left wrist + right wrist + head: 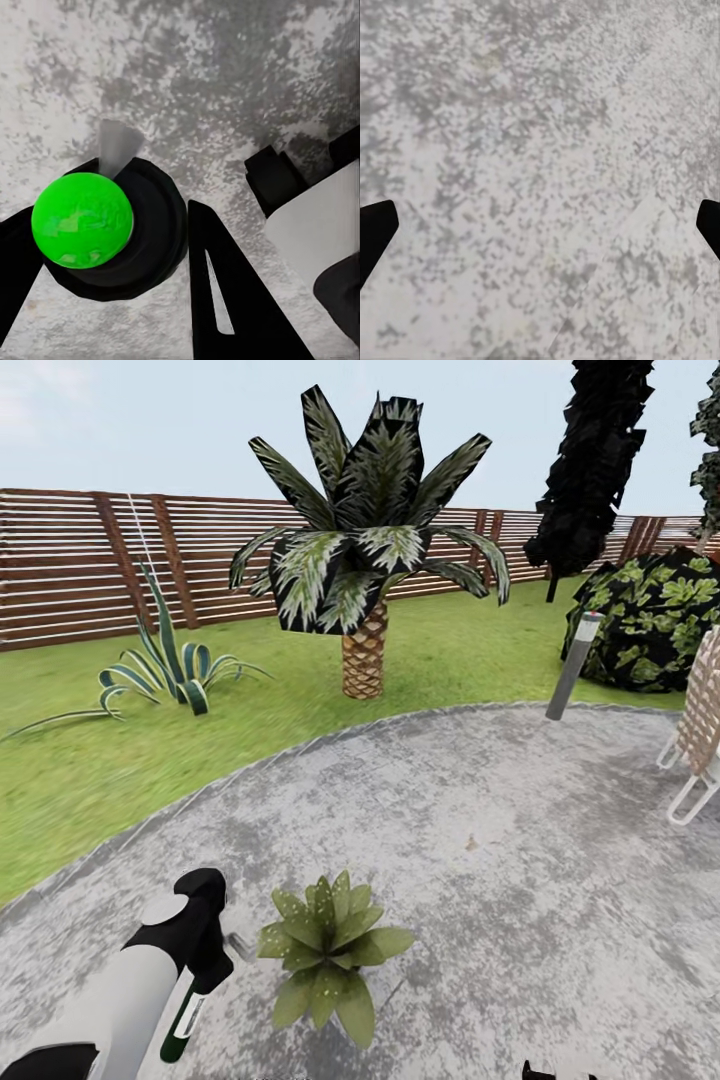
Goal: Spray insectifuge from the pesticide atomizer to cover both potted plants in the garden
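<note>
- while the left gripper [112, 292] held the pesticide atomizer [185, 1020], its fingers [225, 300] were clamped on the dark body under a bright green cap [82, 220].
- one potted plant [325, 955] sat on the grey mottled patio [520, 860], just beside the atomizer.
- a big palm [365, 560], a spiky agave [165, 670], a dark bush [655, 615], a grey post light [574, 665] and a white chair [700, 730] ringed the patio.
- open paving lay beyond the plant; lawn [90, 770] and slatted fence [70, 560] behind.
- the right gripper [540, 225] hung over bare paving, fingers wide apart.
</note>
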You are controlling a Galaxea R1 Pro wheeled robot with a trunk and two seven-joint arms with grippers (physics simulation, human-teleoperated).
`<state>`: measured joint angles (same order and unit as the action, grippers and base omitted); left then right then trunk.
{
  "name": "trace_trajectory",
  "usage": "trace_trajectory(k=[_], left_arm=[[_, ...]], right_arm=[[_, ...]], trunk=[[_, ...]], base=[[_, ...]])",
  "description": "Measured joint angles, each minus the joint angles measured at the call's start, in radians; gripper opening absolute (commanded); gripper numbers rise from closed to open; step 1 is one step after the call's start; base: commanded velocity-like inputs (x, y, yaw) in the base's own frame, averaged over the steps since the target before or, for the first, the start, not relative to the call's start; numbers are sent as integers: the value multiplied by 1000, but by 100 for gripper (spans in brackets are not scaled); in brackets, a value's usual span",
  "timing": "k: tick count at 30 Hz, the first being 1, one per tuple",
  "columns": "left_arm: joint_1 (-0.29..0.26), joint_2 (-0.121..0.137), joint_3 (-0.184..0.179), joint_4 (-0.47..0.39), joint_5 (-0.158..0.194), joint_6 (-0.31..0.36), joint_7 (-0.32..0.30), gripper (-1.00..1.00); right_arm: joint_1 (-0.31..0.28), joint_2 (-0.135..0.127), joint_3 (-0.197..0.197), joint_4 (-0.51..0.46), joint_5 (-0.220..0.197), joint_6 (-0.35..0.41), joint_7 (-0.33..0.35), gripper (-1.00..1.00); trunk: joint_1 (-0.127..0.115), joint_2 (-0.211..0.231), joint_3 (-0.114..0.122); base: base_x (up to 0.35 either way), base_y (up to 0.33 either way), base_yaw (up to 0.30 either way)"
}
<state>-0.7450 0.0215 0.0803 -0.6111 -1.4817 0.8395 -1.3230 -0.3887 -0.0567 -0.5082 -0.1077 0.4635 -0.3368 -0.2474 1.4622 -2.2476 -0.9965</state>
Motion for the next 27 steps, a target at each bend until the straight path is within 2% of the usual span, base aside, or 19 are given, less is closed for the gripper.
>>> trace_trajectory(k=[5, 20, 23, 27], left_arm=[[21, -11, -3, 0, 0, 0, -1, -100], [23, -13, -4, -21, -3, -1, 2, -100], [23, 0, 0, -79, -8, -1, 3, -100], [23, -1, -2, -112, -10, 0, 3, -100]], right_arm=[[0, 0, 0, 0, 0, 0, 0, 100], [0, -2, 0, 0, 0, 0, 1, 100], [0, -2, 0, 0, 0, 0, 1, 100], [0, -2, 0, 0, 0, 0, 1, 100]], trunk=[[0, 0, 0], [0, 0, 0], [0, 0, 0], [0, 0, 0]], base=[[0, 0, 211], [71, 0, 8], [1, 0, 0], [0, 0, 0]])
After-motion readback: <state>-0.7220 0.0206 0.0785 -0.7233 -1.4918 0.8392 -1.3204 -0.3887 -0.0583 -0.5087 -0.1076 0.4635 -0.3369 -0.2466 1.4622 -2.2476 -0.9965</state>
